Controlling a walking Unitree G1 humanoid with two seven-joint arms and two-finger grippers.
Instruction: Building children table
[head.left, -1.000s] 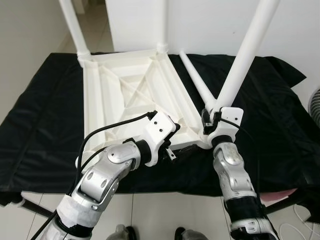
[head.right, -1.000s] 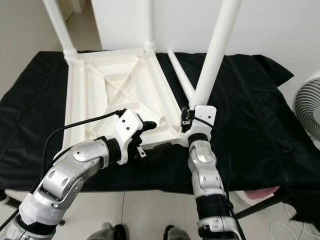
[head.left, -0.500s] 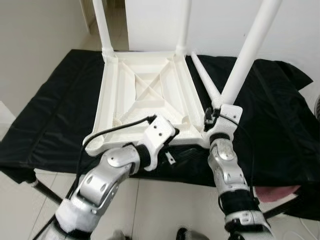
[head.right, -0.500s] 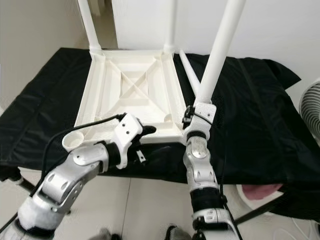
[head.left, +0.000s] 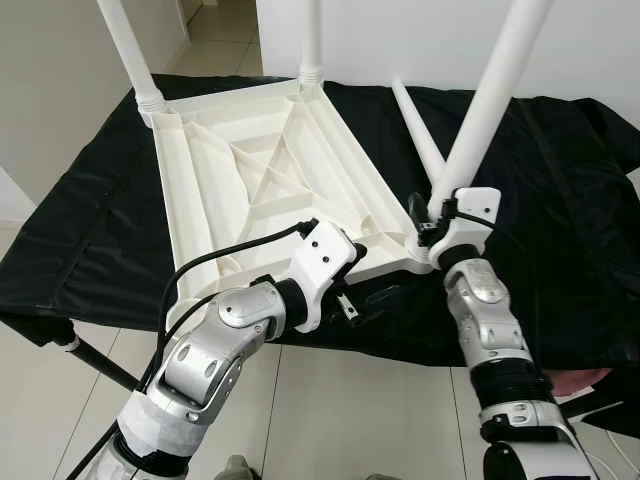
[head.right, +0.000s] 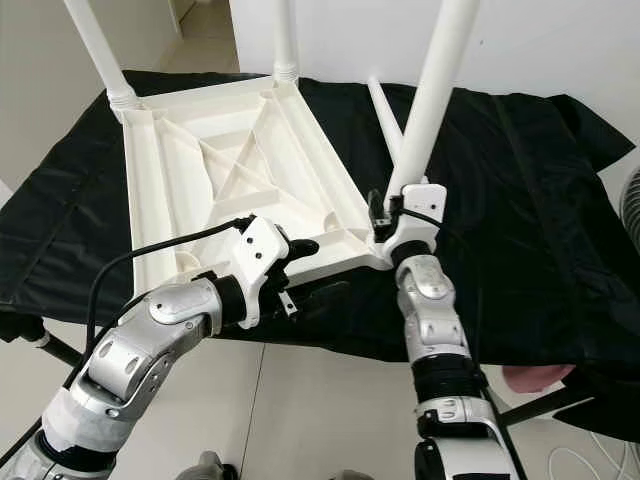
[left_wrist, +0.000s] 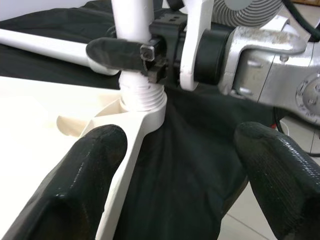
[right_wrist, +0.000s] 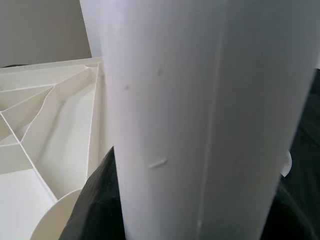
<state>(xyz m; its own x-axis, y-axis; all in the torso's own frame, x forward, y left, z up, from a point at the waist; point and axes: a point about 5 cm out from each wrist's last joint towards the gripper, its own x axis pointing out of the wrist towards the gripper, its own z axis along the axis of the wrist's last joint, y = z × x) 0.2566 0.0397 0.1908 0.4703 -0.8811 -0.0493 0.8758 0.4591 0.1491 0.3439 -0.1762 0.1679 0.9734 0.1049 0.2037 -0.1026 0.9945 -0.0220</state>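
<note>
Three legs (head.left: 130, 52) stand in the tabletop (head.left: 250, 160), one clamped by right end effector (left_wrist: 150, 52); left end effector (left_wrist: 185, 175) open.

A white plastic tabletop (head.left: 262, 180) is laid upside down on the black-draped surface (head.left: 90, 220), its ribbed underside turned up, with diagonal braces crossing in the middle. Two white legs (head.left: 126, 48) are stood upright in the far corner sockets. A third leg (head.left: 492, 90) is set in the near right corner socket (left_wrist: 142, 100), tilted away to the right, its threaded end seen partly seated. A fourth, tapered leg (head.left: 418, 135) is laid loose on the cloth just beside the tabletop's right edge.
</note>
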